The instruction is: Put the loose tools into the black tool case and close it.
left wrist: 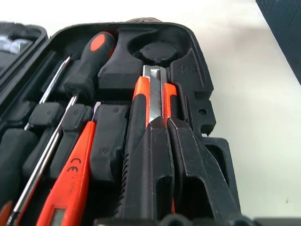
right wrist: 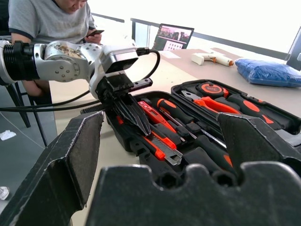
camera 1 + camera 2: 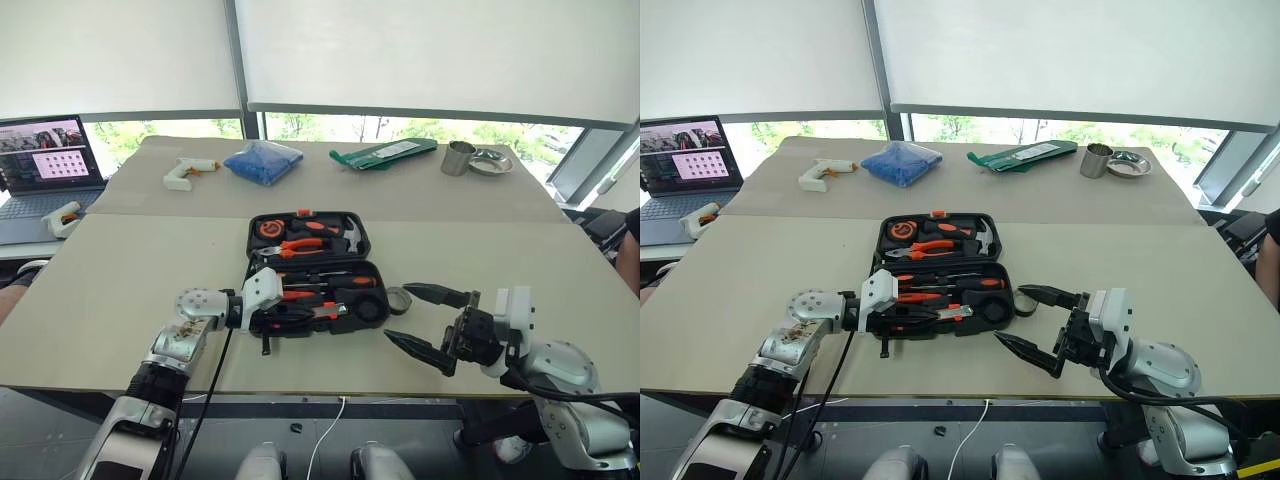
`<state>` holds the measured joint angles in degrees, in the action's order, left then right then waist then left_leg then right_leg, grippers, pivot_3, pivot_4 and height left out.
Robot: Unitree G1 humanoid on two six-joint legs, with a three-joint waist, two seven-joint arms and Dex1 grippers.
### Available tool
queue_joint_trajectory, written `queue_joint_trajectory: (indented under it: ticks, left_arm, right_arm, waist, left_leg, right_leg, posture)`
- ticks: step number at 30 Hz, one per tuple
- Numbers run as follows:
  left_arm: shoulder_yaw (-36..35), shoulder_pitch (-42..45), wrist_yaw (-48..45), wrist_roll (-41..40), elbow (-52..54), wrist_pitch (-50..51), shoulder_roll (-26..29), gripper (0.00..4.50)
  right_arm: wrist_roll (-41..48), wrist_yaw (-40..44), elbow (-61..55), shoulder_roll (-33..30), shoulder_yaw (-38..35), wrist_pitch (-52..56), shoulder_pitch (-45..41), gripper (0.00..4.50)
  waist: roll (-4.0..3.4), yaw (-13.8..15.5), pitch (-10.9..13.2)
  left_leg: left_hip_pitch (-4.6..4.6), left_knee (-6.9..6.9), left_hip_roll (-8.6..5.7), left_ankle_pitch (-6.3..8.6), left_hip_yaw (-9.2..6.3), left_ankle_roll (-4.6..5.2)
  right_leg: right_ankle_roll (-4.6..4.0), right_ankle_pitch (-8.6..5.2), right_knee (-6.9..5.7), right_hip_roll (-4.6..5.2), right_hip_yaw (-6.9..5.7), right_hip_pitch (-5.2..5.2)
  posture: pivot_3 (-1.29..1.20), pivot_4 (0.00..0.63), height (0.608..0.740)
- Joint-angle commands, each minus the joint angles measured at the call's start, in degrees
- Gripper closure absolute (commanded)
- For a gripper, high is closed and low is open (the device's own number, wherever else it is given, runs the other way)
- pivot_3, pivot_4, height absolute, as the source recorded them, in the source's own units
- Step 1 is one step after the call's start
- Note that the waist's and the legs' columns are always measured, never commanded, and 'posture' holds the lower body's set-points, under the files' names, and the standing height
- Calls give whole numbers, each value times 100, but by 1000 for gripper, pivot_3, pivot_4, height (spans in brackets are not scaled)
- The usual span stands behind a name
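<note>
The black tool case (image 3: 363, 243) lies open in the middle of the table. Its near half holds a black-and-orange screwdriver (image 1: 91, 52), a slim orange one (image 1: 70, 183) and the utility knife (image 1: 153, 89). My left gripper (image 1: 164, 123) is shut, its tips resting on top of the knife (image 2: 162, 153), which lies in its slot. The right gripper (image 3: 397, 314) hovers open just right of the case, nothing between its fingers. A small dark tape roll (image 3: 398, 299) sits on the table against the case's right edge, near the upper right finger.
Orange-handled pliers and a hammer (image 3: 305, 244) fill the case's lid half. At the back stand a white glue gun (image 3: 188, 172), a blue bag (image 3: 263, 160), a green pouch (image 3: 383, 153), a metal cup (image 3: 458, 158) and a dish (image 3: 490, 162). At the left are a laptop (image 3: 45, 165) and a seated person (image 2: 51, 19).
</note>
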<state>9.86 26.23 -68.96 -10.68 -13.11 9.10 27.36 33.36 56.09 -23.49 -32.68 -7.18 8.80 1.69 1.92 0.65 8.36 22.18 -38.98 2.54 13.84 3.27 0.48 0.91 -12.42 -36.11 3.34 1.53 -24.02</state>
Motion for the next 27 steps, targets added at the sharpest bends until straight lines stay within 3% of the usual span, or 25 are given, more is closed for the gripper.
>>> queue_joint_trajectory:
  ticks: [1, 7, 16, 21, 27]
  left_arm:
    - [36, -214, 233, -27, 65, 635, 39, 4354]
    - [-506, -167, -17, -712, 463, -428, -268, 4354]
    - [-93, -91, 128, -50, 78, -765, -32, 4354]
    - [233, -115, 248, 280, -19, -476, 6, 4354]
    - [196, -97, 700, 118, 144, 674, -263, 4354]
  right_arm:
    - [123, -49, -288, -20, -58, -4, 27, 0]
    - [163, -74, -321, -17, -47, 51, 25, 0]
    - [210, -144, -296, -40, -39, 81, -37, 0]
    - [245, -171, -398, -82, -33, 172, -22, 0]
    - [302, -201, -535, -124, -45, 290, 47, 0]
  waist:
    - [-6, -4, -4]
    - [-1, 4, -1]
    - [2, -16, 1]
    - [2, -12, 1]
    - [0, 16, -1]
  left_leg:
    - [0, 1, -1, 0, 2, 0]
    - [19, 7, -1, 1, 11, 2]
    - [23, 12, -2, 2, 12, 3]
    - [22, 11, -2, 3, 13, 4]
    - [14, 6, -6, 3, 12, 4]
  right_leg:
    - [1, 0, 0, -1, 4, -1]
    - [36, 19, 5, -2, 18, -25]
    - [37, 19, 12, -5, 19, -26]
    - [37, 18, 15, -3, 19, -24]
    - [34, 15, 15, 0, 22, -12]
  posture:
    - [0, 150, 740]
    - [0, 150, 740]
    - [0, 150, 740]
    - [0, 150, 740]
    - [0, 150, 740]
